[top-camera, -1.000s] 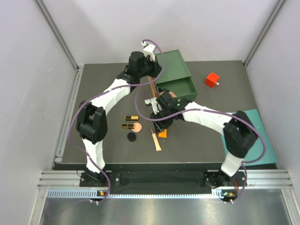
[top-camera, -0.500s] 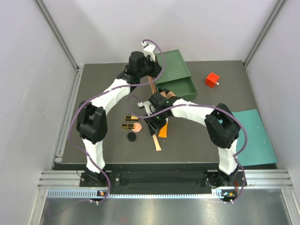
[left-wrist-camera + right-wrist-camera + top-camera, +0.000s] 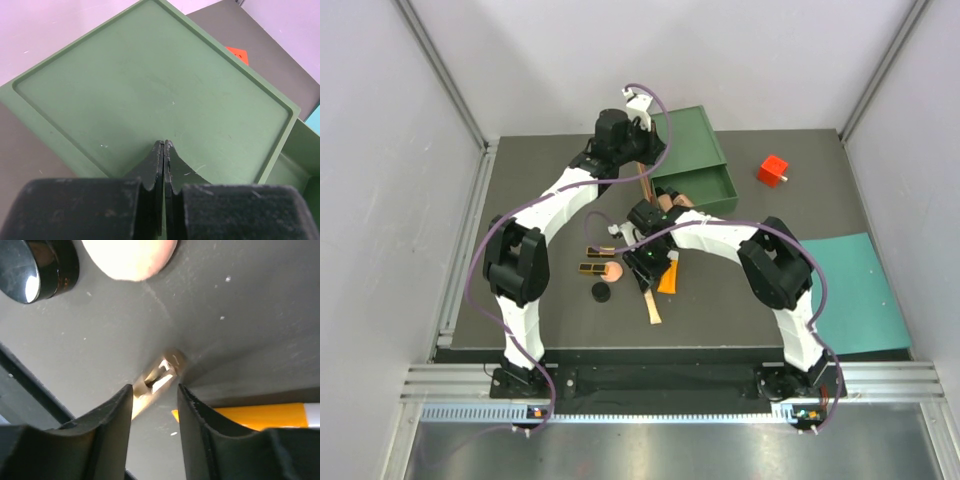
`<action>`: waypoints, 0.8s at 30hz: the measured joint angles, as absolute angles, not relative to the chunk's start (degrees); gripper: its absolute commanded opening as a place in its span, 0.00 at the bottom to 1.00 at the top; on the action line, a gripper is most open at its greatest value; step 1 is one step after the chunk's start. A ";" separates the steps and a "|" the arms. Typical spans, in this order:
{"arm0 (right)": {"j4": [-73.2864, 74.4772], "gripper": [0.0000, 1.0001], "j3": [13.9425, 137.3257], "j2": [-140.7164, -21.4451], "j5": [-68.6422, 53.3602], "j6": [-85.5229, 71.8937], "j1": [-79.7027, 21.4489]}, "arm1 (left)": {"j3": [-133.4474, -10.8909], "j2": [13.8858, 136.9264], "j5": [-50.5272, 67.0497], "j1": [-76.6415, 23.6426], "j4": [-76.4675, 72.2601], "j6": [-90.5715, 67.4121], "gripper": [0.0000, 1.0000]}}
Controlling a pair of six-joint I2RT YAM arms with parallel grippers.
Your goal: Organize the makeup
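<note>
A: Left gripper [image 3: 164,144] is sitting clenched, empty, over the green box lid [image 3: 150,85], far back.
B: Right gripper [image 3: 154,390] is hanging released, straddling the far end of the slim peach tube [image 3: 159,375] (long axis is running near-far, just left of the yellow-orange tube [image 3: 240,417]). It's the nearer one.

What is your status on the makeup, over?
Status: left gripper shut above green box; right gripper open, straddling slim peach tube tip; yellow-orange tube close beside, crowding.
</note>
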State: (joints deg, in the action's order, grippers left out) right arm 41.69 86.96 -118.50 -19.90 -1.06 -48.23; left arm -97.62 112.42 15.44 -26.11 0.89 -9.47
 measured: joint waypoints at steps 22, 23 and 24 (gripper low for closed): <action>45.10 0.00 87.35 -117.95 -17.17 4.21 -49.34 | -98.15 112.92 15.49 -26.13 0.78 -9.30 0.00; 45.71 0.00 86.46 -117.10 -16.84 4.75 -49.47 | -98.15 112.97 15.49 -26.13 0.78 -9.30 0.00; 46.59 0.00 85.45 -116.11 -16.40 5.19 -49.65 | -98.21 113.01 15.55 -26.13 0.78 -9.32 0.00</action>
